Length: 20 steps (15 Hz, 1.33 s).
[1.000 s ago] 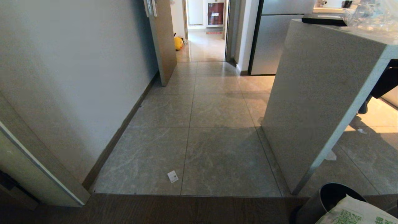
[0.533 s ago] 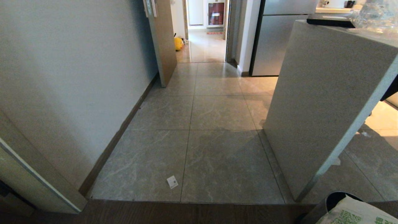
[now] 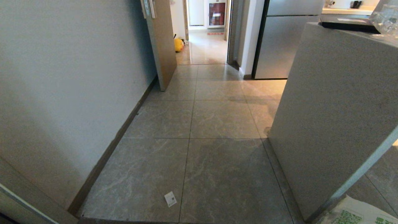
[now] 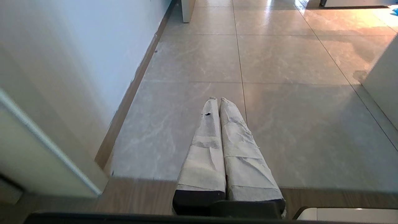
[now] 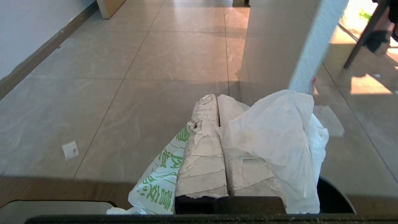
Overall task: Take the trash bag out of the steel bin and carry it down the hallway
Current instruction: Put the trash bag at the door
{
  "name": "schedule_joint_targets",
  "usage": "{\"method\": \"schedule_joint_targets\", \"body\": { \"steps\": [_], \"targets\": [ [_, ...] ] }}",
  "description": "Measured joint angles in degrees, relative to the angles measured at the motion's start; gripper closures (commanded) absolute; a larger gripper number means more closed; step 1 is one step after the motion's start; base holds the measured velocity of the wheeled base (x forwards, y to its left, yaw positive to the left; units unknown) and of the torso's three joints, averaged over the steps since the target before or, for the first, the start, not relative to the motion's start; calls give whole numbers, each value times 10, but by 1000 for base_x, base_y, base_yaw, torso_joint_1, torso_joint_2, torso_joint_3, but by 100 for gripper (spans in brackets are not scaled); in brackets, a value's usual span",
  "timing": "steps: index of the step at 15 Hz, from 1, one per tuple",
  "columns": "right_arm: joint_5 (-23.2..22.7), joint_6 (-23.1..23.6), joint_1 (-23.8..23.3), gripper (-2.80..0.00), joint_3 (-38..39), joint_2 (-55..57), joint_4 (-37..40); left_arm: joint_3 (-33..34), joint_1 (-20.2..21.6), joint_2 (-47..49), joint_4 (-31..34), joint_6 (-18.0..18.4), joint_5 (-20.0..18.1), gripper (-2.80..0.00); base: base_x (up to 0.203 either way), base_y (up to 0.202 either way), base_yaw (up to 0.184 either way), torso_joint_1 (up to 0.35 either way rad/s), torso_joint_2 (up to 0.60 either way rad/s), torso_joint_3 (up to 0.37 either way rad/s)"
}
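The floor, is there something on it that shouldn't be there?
Yes. A small white scrap of paper lies alone on the hallway tiles, like dropped litter. Nothing is spilled or broken.

floor: beige tiles [image 3: 217, 124] | left: white wall [image 3: 62, 77] | ahead: wooden door [image 3: 163, 46]

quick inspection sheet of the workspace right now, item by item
surface: glossy beige-grey tiled hallway ahead; a dark wood floor strip shows in the wrist views
job's things: trash bag, white with green print, pinched in the right gripper; a dark bin rim shows beneath it
clutter: small paper scrap on the tiles; yellow object far down by the doorway
grippers: right shut on the bag; left gripper shut, empty, above the floor
cables: nothing seen
surroundings: white wall with dark baseboard on the left, open wooden door, grey counter end panel on the right, steel fridge beyond
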<state>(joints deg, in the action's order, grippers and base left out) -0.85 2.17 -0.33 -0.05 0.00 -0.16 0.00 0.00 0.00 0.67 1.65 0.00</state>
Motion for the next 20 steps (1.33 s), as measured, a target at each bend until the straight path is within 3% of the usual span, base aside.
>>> {"method": "schedule_joint_targets", "body": {
  "steps": [12, 20],
  "targets": [
    [0, 0, 0, 0, 0, 0, 0, 0, 0, 0, 0, 1, 0, 0, 52, 0, 1, 1, 1, 2],
    [0, 0, 0, 0, 0, 0, 0, 0, 0, 0, 0, 2, 1, 0, 170, 0, 1, 2, 0, 4]
  ]
}}
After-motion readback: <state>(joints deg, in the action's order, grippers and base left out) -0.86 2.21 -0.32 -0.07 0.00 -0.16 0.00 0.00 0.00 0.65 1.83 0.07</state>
